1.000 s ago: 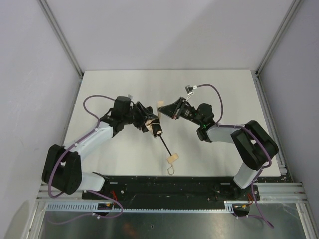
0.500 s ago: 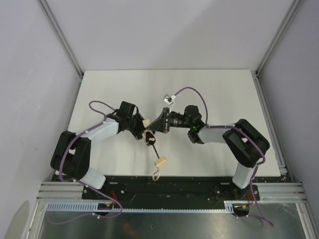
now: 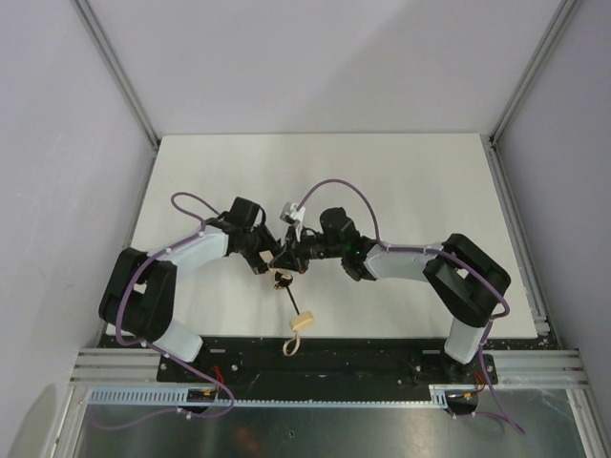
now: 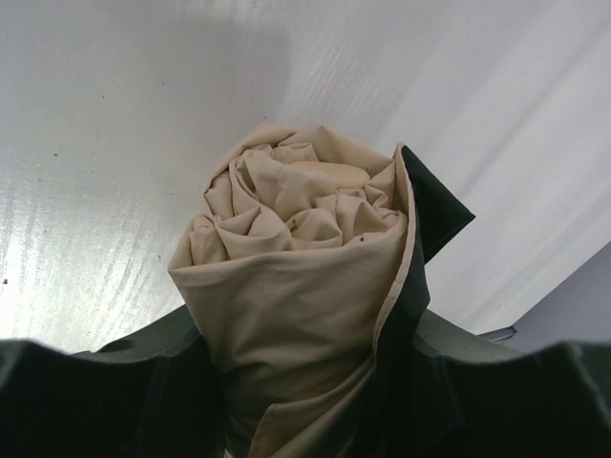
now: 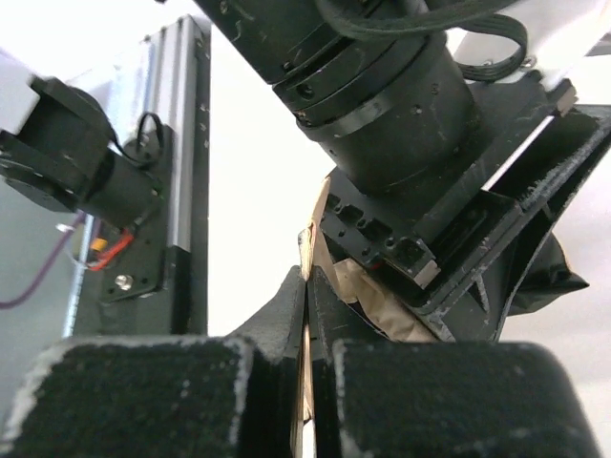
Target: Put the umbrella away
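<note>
— Where do we stand?
— We meet toward the near edge of the table [image 3: 410,172], with white surface running wide to the far side. The umbrella [image 3: 286,282] is between us, its handle [image 3: 304,321] by the base rail [image 3: 382,348].
— And the grips?
— Our left gripper [image 3: 270,256] clamps the rolled tan canopy [image 4: 296,277]. Our right gripper [image 5: 307,286], almost closed, pinches a fabric edge.

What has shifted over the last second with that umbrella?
Both arms pulled back toward their bases, carrying the umbrella with them. Its handle slid left and nearer the table's front edge. The right end effector closed in on the left end effector. Both still clamp the fabric, and the shaft stays extended.
</note>
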Tool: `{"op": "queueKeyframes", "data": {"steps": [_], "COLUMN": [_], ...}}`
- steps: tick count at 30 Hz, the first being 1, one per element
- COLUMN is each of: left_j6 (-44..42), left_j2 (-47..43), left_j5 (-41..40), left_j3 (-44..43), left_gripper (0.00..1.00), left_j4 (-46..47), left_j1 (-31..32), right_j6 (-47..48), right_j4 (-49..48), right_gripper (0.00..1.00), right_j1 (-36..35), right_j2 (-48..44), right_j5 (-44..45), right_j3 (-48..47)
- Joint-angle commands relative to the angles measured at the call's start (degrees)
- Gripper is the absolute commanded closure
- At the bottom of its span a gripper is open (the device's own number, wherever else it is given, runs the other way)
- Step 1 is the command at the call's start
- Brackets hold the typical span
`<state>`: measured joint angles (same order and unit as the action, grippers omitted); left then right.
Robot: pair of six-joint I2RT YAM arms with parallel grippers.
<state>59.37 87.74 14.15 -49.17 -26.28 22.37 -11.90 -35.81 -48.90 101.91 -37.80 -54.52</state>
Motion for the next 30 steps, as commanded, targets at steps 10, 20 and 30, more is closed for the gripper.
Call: {"op": "queueKeyframes", "data": {"steps": [10,20,30], "left_j6": [-4.40,-7.49,-9.57], "left_j2": [0.32,0.32,1.22], "left_j5": [2.89,3.37,2.95], "left_j3": [-5.17,-6.43,-7.30], "left_gripper": [1.00,1.00,1.00], "left_j4": [-2.83,-3.51,-3.46], "left_j1": [-0.09,-1.43,-1.63], "right_j6": [20.48,21.93,18.08], "right_j4": [18.66,25.08,22.89], "right_gripper": [1.00,1.00,0.95], "right_j1": [-7.17,-8.11,-7.79], "right_j2": [-1.52,-1.16,2.69], "right_j5": [10.01,9.51,5.99], "right_j3": [-5.86,-6.43,-6.38]}}
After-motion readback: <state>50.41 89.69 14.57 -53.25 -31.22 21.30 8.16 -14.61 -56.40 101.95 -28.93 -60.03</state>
